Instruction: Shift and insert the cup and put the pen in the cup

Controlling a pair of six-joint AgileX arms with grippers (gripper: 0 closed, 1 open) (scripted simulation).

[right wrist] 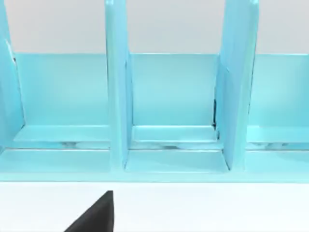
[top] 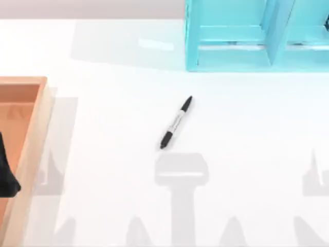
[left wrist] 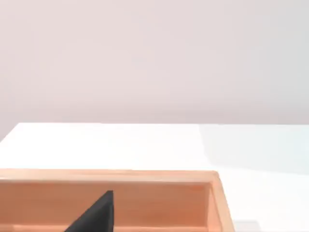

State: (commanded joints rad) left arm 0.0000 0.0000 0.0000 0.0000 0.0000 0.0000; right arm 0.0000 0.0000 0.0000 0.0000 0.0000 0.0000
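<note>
Pen (top: pixel 176 122) flat on table (top: pixel 247 154)

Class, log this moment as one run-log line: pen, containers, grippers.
pen: black-capped grey-white marker pen lying loose mid-table | containers: orange wooden tray at left, turquoise divided rack at back right | grippers: none touching pen

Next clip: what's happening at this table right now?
Nothing is being handled yet. The pen lies flat and slanted near the middle of the white table, untouched. A wooden tray sits at the table's left edge, and the left wrist view looks at its wall. A light blue divided rack stands at the back right, and the right wrist view faces its compartments.
</note>
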